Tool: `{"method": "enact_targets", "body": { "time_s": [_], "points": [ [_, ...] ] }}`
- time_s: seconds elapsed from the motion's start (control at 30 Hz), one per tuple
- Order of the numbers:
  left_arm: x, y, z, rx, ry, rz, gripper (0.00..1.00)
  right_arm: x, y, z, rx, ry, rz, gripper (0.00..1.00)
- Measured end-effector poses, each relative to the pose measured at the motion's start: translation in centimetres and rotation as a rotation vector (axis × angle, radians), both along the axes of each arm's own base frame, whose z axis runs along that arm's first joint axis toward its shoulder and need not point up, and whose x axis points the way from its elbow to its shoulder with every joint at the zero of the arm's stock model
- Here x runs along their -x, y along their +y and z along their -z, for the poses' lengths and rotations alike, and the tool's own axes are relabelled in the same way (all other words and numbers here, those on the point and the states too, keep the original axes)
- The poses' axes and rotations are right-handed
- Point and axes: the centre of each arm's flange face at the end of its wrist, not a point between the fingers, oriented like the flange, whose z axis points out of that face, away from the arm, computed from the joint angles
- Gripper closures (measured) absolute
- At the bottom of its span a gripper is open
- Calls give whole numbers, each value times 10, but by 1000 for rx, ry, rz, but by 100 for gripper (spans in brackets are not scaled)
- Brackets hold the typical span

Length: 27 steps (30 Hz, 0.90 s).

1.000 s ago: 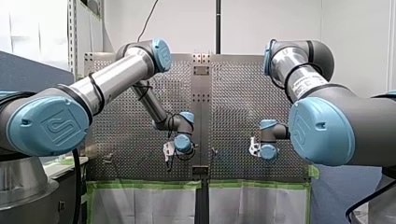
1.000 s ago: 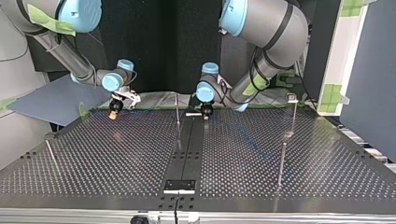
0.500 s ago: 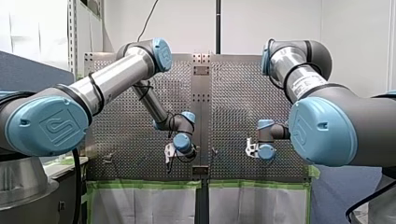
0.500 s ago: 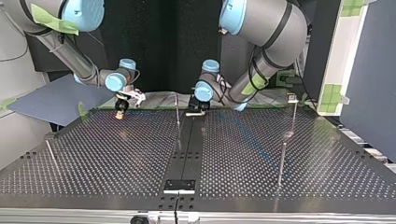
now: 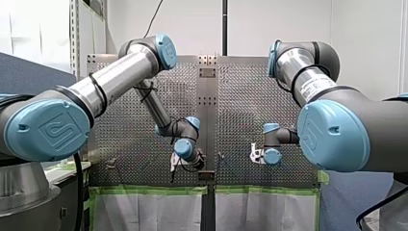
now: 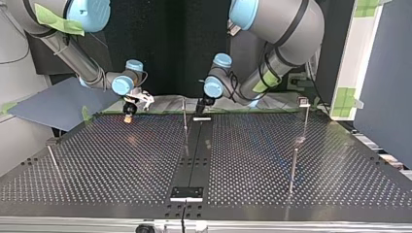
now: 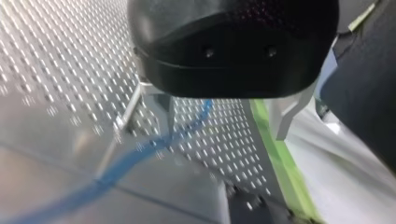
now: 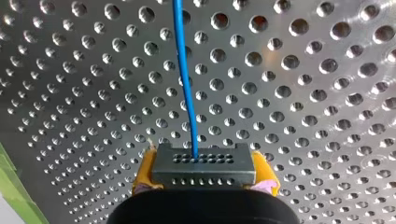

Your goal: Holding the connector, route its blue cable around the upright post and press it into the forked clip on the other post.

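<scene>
Right pincer clamped on connector, yellow pads gripping its sides | blue cable leads ahead over table | left pincer spread, empty, beside cable near upright post | I should hold tension, sweep low round post.

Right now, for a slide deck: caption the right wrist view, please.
My right gripper clamps the grey connector between yellow pads, its blue cable running ahead over the perforated table.

A robotics lab: my left arm and my right arm over a perforated metal tabletop edged with green tape.
</scene>
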Motion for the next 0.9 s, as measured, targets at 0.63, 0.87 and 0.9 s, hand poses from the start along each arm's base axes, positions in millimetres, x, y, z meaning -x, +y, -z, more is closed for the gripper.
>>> {"method": "enact_targets", "body": {
  "time_s": [0.63, 0.87, 0.9],
  "points": [
    [76, -41, -34, 25, 0, 142, 0, -5, 4, 2, -12, -9, -16, 100],
    [87, -52, -35, 26, -1, 164, 0, -6, 5, 3, -13, -9, -19, 100],
    [87, -52, -35, 27, -2, 164, 0, -6, 5, 3, -13, -10, -19, 100]
  ]
}}
